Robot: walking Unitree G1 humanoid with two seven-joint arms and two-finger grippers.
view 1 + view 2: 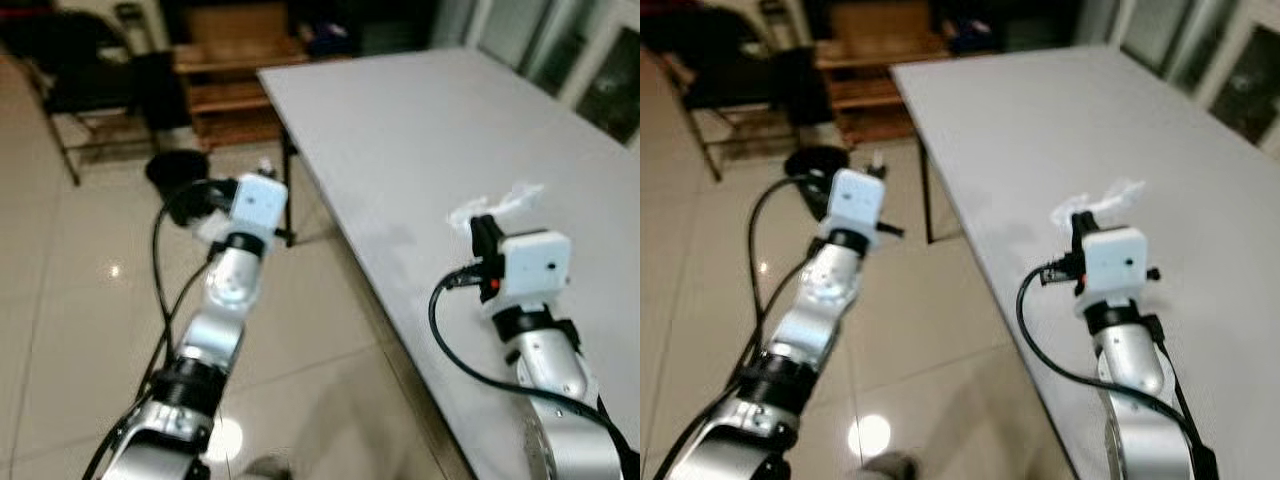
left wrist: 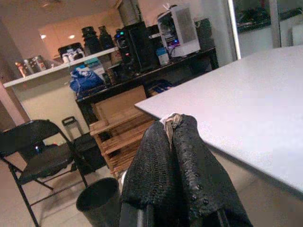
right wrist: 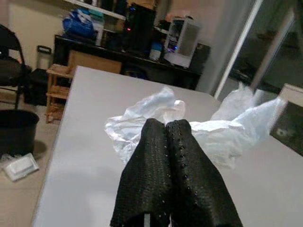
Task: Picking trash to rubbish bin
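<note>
White table (image 1: 420, 130) with a crumpled clear plastic wrapper (image 3: 189, 120) held above it; black rubbish bin (image 1: 177, 172) on the floor beyond. Right gripper (image 3: 166, 124), fingers pressed together, holds the wrapper; left gripper (image 2: 173, 124) pinches a small scrap (identity unclear). Risk: unopened fingers could push the wrapper away.

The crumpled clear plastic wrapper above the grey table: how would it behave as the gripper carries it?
The crumpled clear plastic wrapper looks thin and creased, so probably floppy and very light. It hangs from the right gripper above the smooth grey table. The right gripper, fingers together, likely crushes it harmlessly.
</note>
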